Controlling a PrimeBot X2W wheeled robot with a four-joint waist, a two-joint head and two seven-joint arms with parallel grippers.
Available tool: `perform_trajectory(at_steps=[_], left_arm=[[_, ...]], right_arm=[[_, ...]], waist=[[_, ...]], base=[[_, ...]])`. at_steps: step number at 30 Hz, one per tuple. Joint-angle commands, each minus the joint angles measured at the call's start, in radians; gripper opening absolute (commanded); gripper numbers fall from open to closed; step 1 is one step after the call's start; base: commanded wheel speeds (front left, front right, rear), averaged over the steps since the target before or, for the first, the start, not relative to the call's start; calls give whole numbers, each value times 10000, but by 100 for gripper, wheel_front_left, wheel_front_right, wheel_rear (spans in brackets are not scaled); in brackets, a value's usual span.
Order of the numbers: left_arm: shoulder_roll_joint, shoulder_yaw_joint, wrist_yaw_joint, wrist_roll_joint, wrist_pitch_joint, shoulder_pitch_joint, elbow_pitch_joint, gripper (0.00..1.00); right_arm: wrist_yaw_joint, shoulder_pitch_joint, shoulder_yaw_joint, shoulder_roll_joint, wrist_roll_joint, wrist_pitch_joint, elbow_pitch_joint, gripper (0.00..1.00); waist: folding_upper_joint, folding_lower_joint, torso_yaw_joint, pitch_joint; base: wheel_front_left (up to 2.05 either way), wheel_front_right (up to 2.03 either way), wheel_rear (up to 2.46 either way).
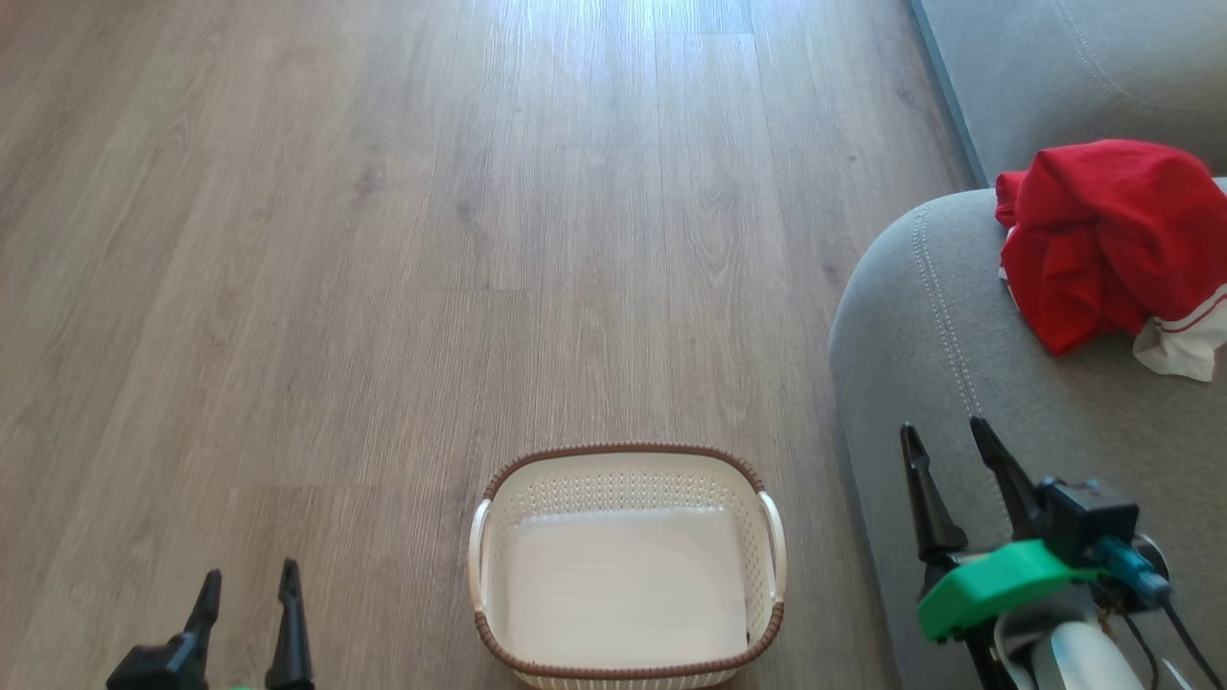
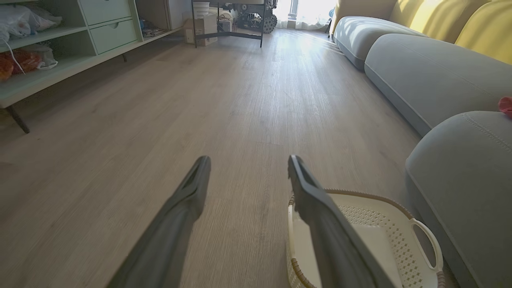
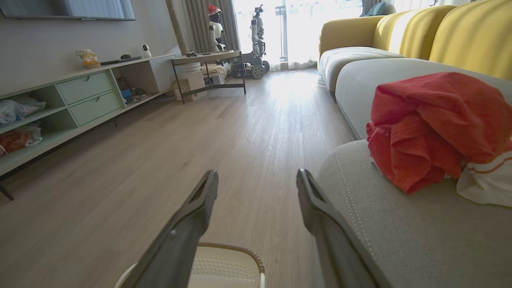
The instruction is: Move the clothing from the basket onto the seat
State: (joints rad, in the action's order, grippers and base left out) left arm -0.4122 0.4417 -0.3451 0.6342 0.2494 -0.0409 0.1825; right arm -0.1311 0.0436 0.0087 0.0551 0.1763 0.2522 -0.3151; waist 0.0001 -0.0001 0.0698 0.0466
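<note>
I am in a home's living room: a long grey sofa (image 3: 360,84) with yellow back cushions (image 3: 472,36) runs along my right, opposite a wall-mounted television (image 3: 68,9) above a pale green drawer cabinet (image 3: 86,94). Wood-plank floor (image 3: 200,132) reaches curtains (image 3: 196,24) at a bright window (image 3: 296,28).

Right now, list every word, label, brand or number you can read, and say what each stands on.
No readable text anywhere.
The clothing: red with white trim, no lettering showing.
The basket: no label showing.
The cardboard box across the room: too small and blurred to tell.
</note>
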Motion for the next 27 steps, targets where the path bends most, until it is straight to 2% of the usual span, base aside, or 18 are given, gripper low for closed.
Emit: perform_trajectory(at_steps=[1,27], left_arm=[[-222,-491,-68,-82,123,286,-291,100],[188,-1005,359,-656,124,8,-233,100]], right_arm=[[4,246,205,-48,60,93,397,100],[4,-322,164,-49,300,95,519,100]], waist=[[-1,1,0,5],[-1,1,-131,46]], base=[[0,0,0],[0,0,0]])
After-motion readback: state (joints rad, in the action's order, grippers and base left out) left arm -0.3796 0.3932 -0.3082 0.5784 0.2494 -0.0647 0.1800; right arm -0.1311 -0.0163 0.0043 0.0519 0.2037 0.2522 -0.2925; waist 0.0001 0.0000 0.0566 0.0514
